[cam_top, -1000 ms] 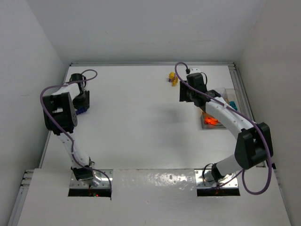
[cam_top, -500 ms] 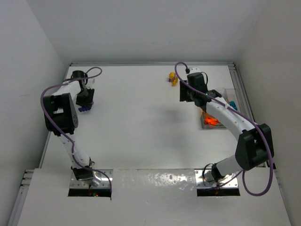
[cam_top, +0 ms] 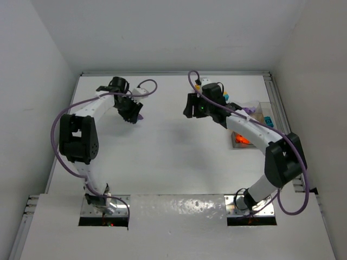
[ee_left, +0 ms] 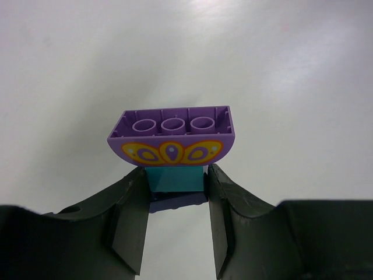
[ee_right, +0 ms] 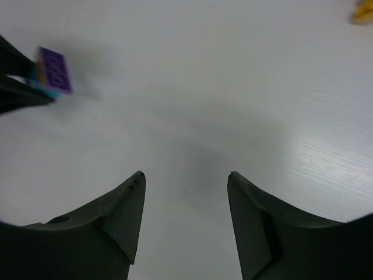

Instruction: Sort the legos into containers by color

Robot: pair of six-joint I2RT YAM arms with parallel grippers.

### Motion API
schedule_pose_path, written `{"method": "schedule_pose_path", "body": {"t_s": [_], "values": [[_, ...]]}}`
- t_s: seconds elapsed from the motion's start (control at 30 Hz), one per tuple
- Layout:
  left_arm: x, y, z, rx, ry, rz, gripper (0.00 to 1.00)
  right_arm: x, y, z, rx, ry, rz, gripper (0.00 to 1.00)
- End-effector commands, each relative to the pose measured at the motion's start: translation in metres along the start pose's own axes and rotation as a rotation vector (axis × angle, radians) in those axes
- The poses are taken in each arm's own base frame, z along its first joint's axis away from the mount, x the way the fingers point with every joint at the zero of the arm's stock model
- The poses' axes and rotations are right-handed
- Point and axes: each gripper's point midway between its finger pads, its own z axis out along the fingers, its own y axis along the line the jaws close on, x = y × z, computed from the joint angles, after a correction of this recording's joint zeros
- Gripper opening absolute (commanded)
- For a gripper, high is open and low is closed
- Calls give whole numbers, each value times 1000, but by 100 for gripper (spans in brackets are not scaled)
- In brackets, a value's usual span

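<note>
1. At the near edge of the table (cam_top: pixel 162 162): two bases bolted side by side.
2. Left arm (cam_top: pixel 76 142): up from the near-left base to a black elbow close to the left side. From there, a white forearm running away and to the right, wrist turned toward mid-table.
3. Right arm (cam_top: pixel 283 162): up from the near-right base to a black elbow by the right side. From there, a long white forearm slanting away and leftward, crossing above the container (cam_top: pixel 264 107).
4. At the table's right side, partly under that forearm: the clear-walled container, with orange legos (cam_top: pixel 242 140) in the nearest compartment and teal legos (cam_top: pixel 268 119) in one farther back and to the right.
5. At the left forearm's end, left of mid-table in the far half: left gripper (ee_left: pixel 176 172), fingers clamped on the two sides of a teal brick (ee_left: pixel 175 179).
6. Joined on top of that, beyond the fingertips: a purple brick (ee_left: pixel 172 125) with rounded ends, three round tubes showing, and a yellow-and-orange petal print on the side facing the wrist camera.
7. Across a bare stretch of table, pointed at the held clump: right gripper (ee_right: pixel 185 178), fingers spread apart with nothing between them, well apart from the left one.
8. Farthest back, beyond the right wrist near the far edge: yellow legos (ee_right: pixel 362 13) on the table, largely hidden from above by wrist and cable.
</note>
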Motion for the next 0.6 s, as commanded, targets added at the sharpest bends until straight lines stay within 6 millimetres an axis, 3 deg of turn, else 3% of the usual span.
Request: {"method": "schedule_pose_path", "body": {"t_s": [0.0,0.07,0.17,0.43,0.57], "values": [[-21,-52,-8,166,-72,208,0,-38,61,14,-287,-103,209,58],[-26,-72,-4,201,-66,285,0,-40,80,17,-387,-85,307,60],[-35,-91,-2,240,-78,349,0,-47,91,27,-455,-107,383,63],[-48,-116,-7,321,-106,399,0,5,110,48,-513,42,451,70],[-52,-121,-10,332,-121,413,0,14,120,55,-543,70,470,70]]}}
